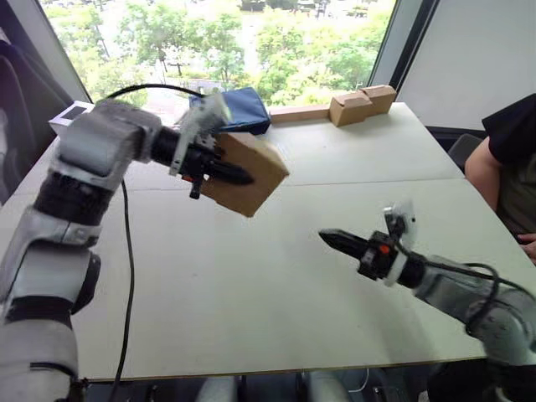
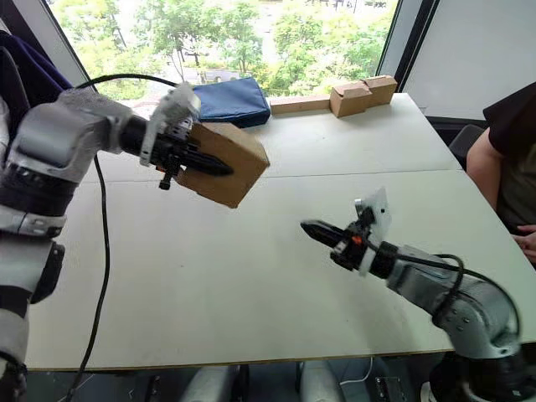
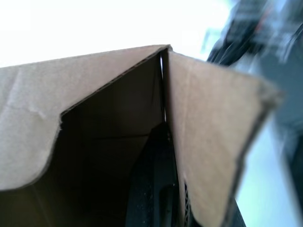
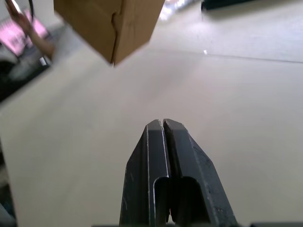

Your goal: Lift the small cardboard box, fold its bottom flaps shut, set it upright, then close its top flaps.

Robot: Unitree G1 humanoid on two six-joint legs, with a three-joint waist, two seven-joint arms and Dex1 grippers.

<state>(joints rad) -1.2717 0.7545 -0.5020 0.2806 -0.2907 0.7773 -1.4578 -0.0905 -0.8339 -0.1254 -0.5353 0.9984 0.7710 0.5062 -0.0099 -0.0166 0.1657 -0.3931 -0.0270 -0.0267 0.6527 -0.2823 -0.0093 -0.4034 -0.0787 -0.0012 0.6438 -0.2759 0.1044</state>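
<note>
Daylight pours in through the window [image 1: 226,42] at the far end of the table [image 1: 251,285], bright enough that the trees outside look washed out. The pale tabletop takes the light evenly, with soft shadows only. In the left wrist view the background above the small cardboard box [image 3: 208,123] is blown out white, the box's inside is dark, and its near edges are blurred. In the right wrist view the box [image 4: 111,23] is fairly sharp and only the far background is out of focus.
</note>
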